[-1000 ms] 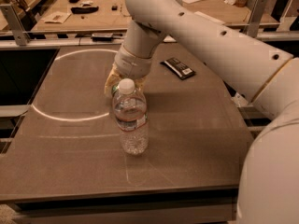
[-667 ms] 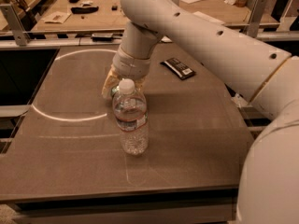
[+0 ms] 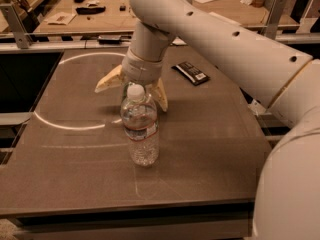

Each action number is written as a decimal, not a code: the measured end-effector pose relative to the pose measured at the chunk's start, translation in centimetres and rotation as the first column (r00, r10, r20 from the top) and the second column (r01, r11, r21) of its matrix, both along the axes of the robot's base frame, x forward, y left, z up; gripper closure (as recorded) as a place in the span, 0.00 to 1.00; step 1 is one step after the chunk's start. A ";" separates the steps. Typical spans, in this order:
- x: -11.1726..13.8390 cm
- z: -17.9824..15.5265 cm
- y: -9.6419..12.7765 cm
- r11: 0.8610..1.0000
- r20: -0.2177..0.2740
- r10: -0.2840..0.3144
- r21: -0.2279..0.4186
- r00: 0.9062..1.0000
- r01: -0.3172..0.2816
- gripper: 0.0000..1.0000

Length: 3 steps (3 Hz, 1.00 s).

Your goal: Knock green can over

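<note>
The green can barely shows in the camera view; it is mostly hidden. My gripper (image 3: 131, 98) hangs low over the middle of the brown table (image 3: 75, 174), just behind the cap of a clear water bottle (image 3: 141, 134). Its two pale fingers (image 3: 107, 82) are spread wide apart, one to the left of the bottle's cap and one to the right. The bottle's cap and neck show between them. The bottle stands upright in front of the gripper.
A flat black packet (image 3: 190, 72) lies on the table behind and right of the gripper. A white arc (image 3: 65, 126) is marked on the table's left part. My arm's large forearm (image 3: 235, 49) crosses the right side. A cluttered workbench (image 3: 90, 14) stands behind the table.
The gripper's fingers now stand spread wider apart behind the bottle. The wrist has shifted slightly left. The bottle has not moved.
</note>
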State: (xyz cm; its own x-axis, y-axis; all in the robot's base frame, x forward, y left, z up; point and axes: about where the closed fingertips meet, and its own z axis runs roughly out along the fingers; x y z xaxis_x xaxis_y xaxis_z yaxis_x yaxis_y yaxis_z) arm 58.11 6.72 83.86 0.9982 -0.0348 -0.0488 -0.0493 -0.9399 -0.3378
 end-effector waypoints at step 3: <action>2.0 5.2 -1.8 0.993 0.070 -0.089 0.084 0.994 0.083 0.00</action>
